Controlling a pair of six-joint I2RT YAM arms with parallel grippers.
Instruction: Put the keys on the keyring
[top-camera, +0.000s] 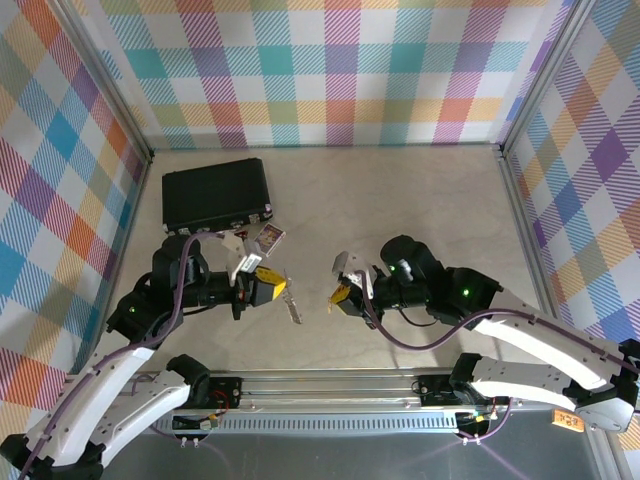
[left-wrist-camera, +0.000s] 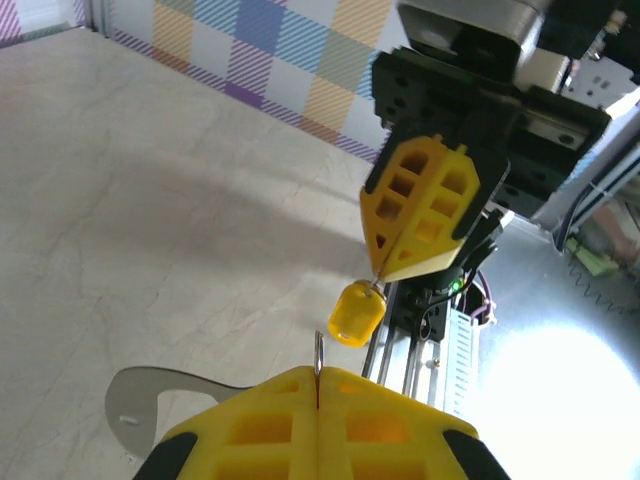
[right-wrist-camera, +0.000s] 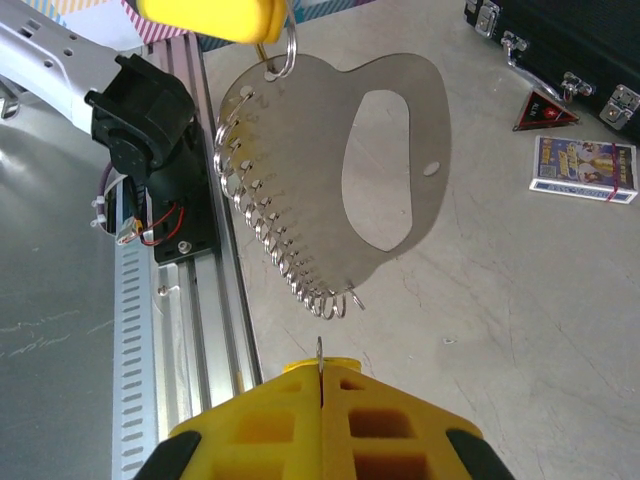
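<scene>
The left claw (top-camera: 272, 287) is shut tight on a small ring at one end of the keyring (right-wrist-camera: 300, 160) — a flat silver plate with a row of little rings down one side. The keyring hangs in the air over the tabletop (top-camera: 400, 200), close to the near edge and left of the middle. The right claw (top-camera: 342, 297) is shut too, pinching the key (left-wrist-camera: 357, 312) — its yellow head sticks out past the fingertips (left-wrist-camera: 395, 258). The key and keyring are near each other but not touching. A black case (top-camera: 215, 192) sits by the far left corner, with a pack of cards (top-camera: 270, 237) just beside it.
</scene>
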